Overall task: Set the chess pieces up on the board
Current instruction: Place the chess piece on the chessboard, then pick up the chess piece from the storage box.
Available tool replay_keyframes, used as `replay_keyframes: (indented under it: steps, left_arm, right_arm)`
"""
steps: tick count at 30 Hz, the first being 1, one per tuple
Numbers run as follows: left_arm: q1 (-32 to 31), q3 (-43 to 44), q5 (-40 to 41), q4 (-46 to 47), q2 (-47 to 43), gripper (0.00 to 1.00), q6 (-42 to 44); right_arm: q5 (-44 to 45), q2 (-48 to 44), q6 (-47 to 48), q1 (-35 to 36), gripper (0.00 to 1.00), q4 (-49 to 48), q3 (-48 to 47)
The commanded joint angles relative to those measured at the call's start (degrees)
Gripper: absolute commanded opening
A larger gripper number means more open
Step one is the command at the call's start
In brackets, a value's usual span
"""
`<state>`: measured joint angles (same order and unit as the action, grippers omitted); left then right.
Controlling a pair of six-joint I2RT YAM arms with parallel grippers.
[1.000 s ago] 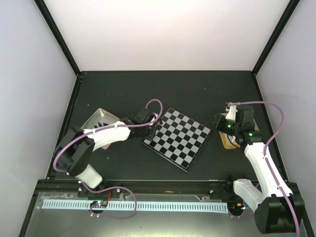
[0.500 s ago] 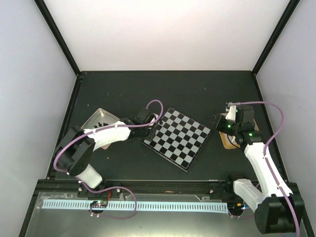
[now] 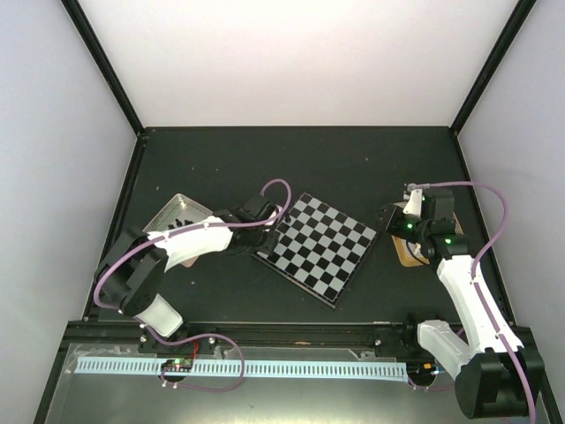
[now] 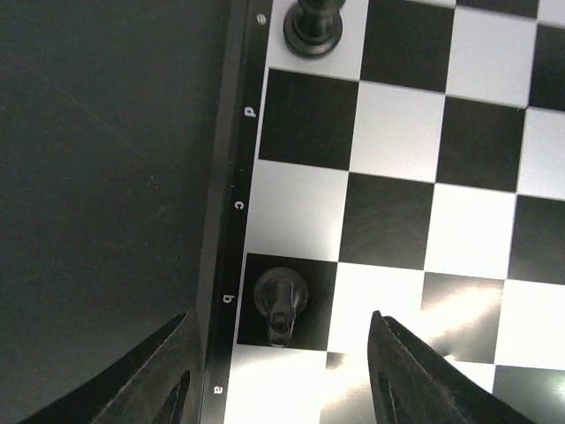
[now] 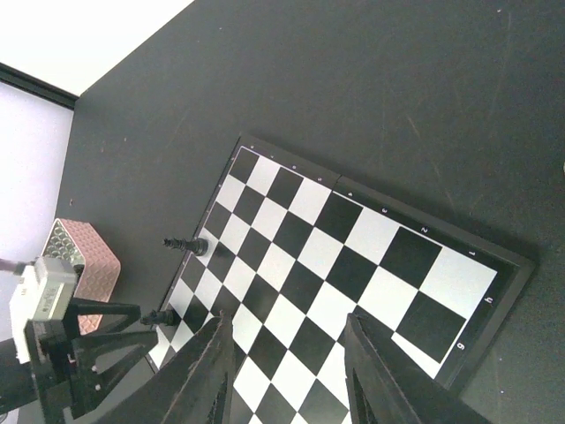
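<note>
Black chess piece point(image 4: 280, 300) upright on board's point(image 4: 397, 132) b square between parted left jaws; right jaws parted

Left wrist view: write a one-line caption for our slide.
Open left gripper frames a black chess piece on the board, edge square beside letter b; another black piece beyond.

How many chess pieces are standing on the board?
2. One black piece stands on the dark edge square by letter b, between the fingers of the open left gripper; a second black piece on a pale square further along the board rim. Others may be hidden.
</note>
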<state>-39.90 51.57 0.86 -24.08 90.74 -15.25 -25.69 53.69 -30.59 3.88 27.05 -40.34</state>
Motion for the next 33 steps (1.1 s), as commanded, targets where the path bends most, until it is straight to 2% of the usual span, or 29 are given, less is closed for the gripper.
replay_keyframes:
  steps: [1, 8, 17, 22, 27, 30, 33]
  left_arm:
    - [-0.2, 3.1, 1.8, -1.2, -4.5, 0.55, -1.4]
    - [5.3, 3.2, 12.3, -5.2, -11.0, 0.57, -8.0]
    - [26.3, -4.0, 12.7, -6.0, -19.7, 0.58, -14.7]
    - [35.3, -4.9, 10.6, -5.1, -17.8, 0.58, -16.6]
    - [41.2, -2.3, 10.3, -5.5, -10.5, 0.54, -17.5]
    - [43.9, -0.4, 8.6, -5.1, -6.1, 0.45, -17.1]
    - [45.2, 0.6, 7.5, -4.5, -3.2, 0.39, -17.0]
  right_arm:
    - [-0.4, -0.8, -0.4, 0.3, 0.36, -0.4, 0.2]
    - [-0.4, -0.5, -0.5, 0.3, 0.36, -0.7, 0.2]
    - [-0.4, -0.3, -0.3, 0.3, 0.36, -1.1, 0.2]
    - [-0.6, 0.1, -0.4, 0.3, 0.36, -1.4, 0.1]
    - [-0.5, 0.2, 0.0, 0.3, 0.36, -1.1, -0.1]
    - [-0.3, 0.2, 0.1, 0.4, 0.36, -1.0, 0.1]
    - [-0.2, 0.2, 0.1, 0.3, 0.35, -1.0, 0.2]
